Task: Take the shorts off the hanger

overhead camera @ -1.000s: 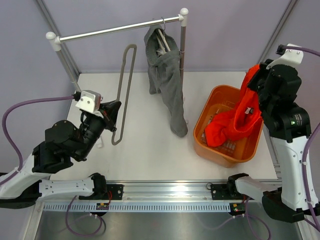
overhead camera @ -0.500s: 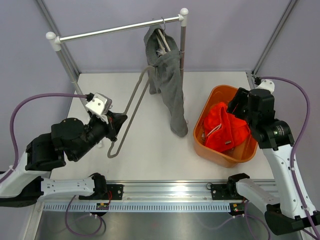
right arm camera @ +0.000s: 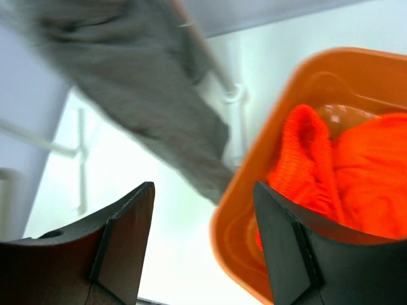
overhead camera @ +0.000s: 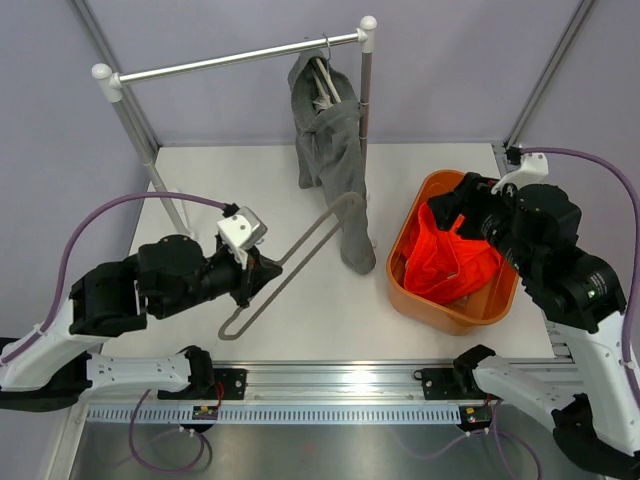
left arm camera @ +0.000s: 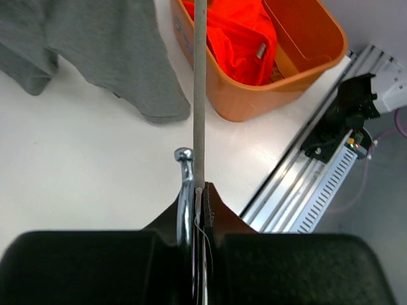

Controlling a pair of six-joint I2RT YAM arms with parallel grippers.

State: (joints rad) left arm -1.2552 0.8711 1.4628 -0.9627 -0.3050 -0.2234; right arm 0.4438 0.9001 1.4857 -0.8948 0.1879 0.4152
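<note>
Left arm (overhead camera: 120,300) and right arm (overhead camera: 570,270): black joints, white shells, lilac cables (overhead camera: 100,212) (white wrist cameras (overhead camera: 243,228)).

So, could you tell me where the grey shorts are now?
In the top view, the grey shorts hang from the rail at the back, centre-right, their lower end just left of the orange basket.

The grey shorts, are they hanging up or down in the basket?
Hanging up. The grey shorts drape from a hanger on the rail, outside the orange basket.
</note>
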